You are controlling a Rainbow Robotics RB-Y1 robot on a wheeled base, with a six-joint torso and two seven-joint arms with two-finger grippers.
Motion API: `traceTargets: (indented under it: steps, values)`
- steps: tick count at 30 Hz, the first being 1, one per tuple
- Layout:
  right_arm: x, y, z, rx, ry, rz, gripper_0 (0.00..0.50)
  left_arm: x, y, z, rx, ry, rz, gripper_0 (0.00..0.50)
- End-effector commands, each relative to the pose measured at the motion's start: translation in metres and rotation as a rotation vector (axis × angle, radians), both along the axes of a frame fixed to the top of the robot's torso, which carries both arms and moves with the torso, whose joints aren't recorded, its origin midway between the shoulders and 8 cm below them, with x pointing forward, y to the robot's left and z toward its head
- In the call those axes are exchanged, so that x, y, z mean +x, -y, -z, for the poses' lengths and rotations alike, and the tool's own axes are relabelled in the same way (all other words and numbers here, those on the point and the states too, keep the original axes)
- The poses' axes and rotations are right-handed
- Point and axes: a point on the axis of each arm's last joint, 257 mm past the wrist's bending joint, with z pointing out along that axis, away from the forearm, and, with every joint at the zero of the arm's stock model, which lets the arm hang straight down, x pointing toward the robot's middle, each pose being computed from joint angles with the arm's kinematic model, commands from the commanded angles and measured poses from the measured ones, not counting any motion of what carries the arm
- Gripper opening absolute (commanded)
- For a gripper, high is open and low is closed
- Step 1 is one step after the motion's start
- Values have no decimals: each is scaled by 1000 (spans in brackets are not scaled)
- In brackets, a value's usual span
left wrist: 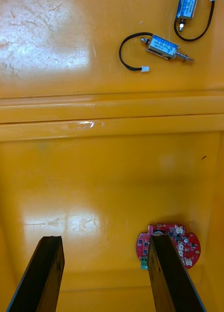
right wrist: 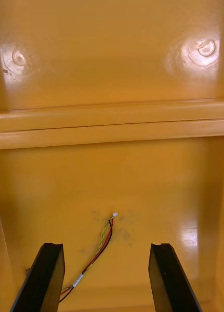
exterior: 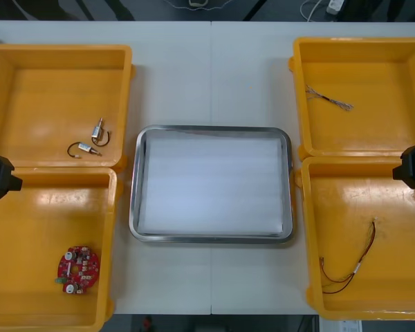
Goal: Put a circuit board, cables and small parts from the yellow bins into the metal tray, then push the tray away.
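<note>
left claw spread above circuit board; right claw spread above cable

Red and yellow cable in yellow bin; right pincer spread

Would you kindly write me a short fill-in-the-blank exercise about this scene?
The round red circuit board lies in the robot's near ___ yellow bin.
The far left yellow bin holds ___ small metal parts.
The left claw above that near bin and the right claw above the near right yellow bin are both ___.
Missing words: left; two; open.
</note>
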Motion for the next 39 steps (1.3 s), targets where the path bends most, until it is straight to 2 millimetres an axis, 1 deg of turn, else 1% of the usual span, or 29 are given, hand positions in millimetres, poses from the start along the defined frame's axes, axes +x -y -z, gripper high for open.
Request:
traceTargets:
  steps: [1, 39]
  values:
    - [-3, 12, -10, -54, 17, -7, 500, -5, -12, -11, 36, 18, -13, 500]
    - [-3, 12, -10, -54, 17, -7, 500, -5, -12, -11, 36, 18, -13, 500]
